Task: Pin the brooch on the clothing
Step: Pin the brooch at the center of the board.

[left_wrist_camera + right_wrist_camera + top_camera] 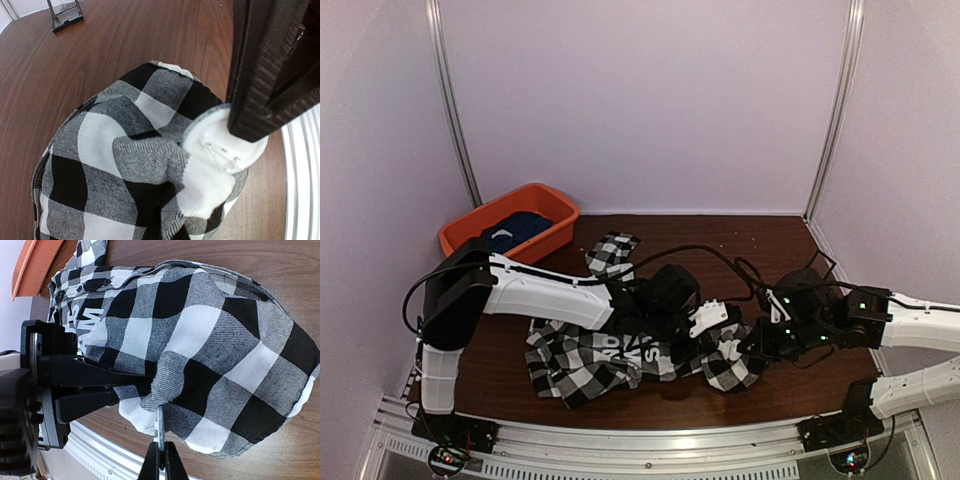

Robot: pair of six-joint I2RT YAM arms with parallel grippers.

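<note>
The clothing (pixel 590 365), a black-and-white checked shirt with white lettering over the checks, lies crumpled on the brown table. In the right wrist view my left gripper (pixel 135 385) comes in from the left, shut on a raised fold of the clothing (pixel 200 330). My right gripper (pixel 162 460) is shut on the edge of the brooch (pixel 161 425), which meets that fold edge-on from below. In the left wrist view the round white brooch (pixel 225 150) shows its back and thin metal pin against the checked cloth (pixel 115 150). The left gripper's own fingers are hidden there.
An orange bin (pixel 548 198) at the back left holds a dark navy garment (pixel 515 228). A metal rail (pixel 650 440) runs along the table's near edge, close to the brooch. White walls enclose the table on three sides.
</note>
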